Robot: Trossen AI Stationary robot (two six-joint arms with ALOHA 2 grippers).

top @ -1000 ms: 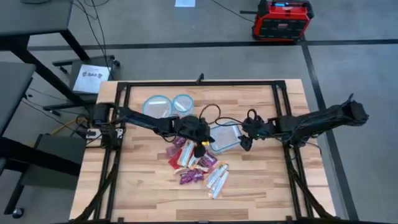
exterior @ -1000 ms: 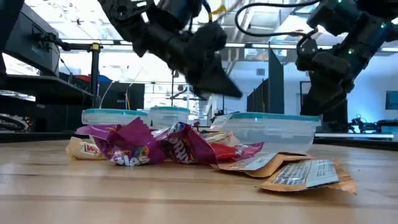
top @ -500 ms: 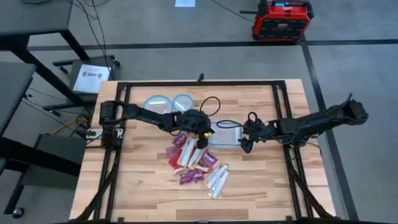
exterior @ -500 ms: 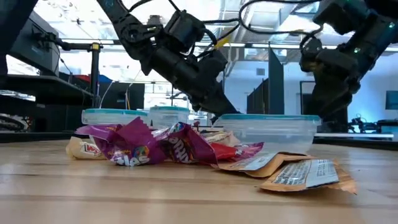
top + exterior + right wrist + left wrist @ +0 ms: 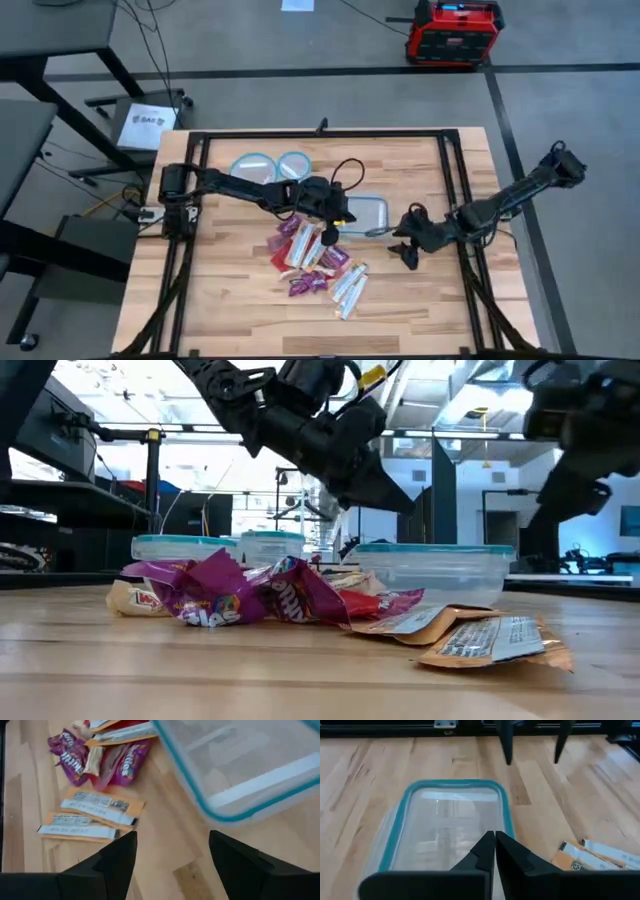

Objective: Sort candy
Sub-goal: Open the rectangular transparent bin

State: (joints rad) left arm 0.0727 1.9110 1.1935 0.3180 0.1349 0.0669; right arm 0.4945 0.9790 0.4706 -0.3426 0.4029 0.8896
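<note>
**Candy heap below the square tub, bare planks around it**

Crinkled foil candy wrappers (image 5: 315, 262) lie heaped mid-surface on the pale wooden plank surface (image 5: 230, 310), open boards nearest. Just beyond, the left pincer (image 5: 331, 234) hangs closed and empty by the clear square blue-rimmed plastic tub (image 5: 362, 215). The right pincer (image 5: 408, 252), spread open, hovers beside that tub.

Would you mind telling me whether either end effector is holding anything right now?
Nothing is held. The left end effector is shut and empty above the rectangular container; the right end effector is open beside it.
</note>
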